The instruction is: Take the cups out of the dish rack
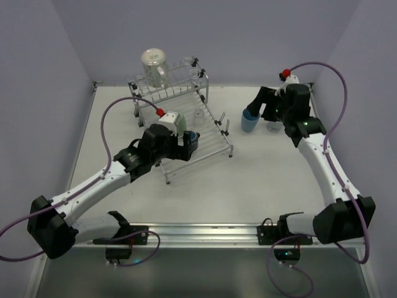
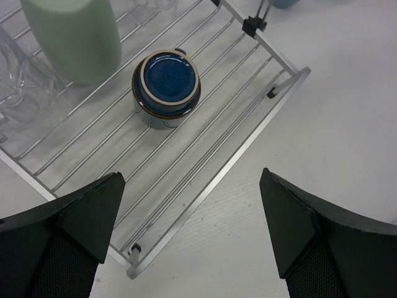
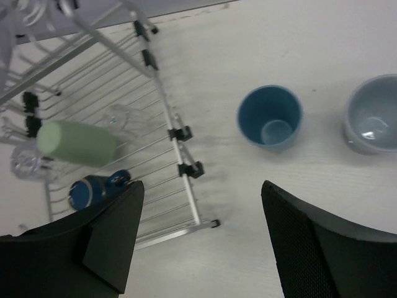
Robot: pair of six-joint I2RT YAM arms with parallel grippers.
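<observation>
The dish rack (image 1: 214, 133) stands at the back middle of the table. On its rods a dark blue mug (image 2: 166, 81) sits upside down beside a pale green tumbler (image 2: 74, 37) and a clear glass (image 2: 18, 87). My left gripper (image 2: 192, 223) hangs open over the rack's near corner, short of the mug, with nothing between its fingers. A light blue tumbler (image 3: 270, 116) and a pale grey mug (image 3: 374, 121) stand upright on the table right of the rack. My right gripper (image 3: 201, 242) is open and empty above the table, near the tumbler.
In the right wrist view the green tumbler (image 3: 77, 143), the dark blue mug (image 3: 93, 191) and a clear glass (image 3: 118, 118) lie on the rack. Purple walls close the table at the back and sides. Purple cables loop from both arms.
</observation>
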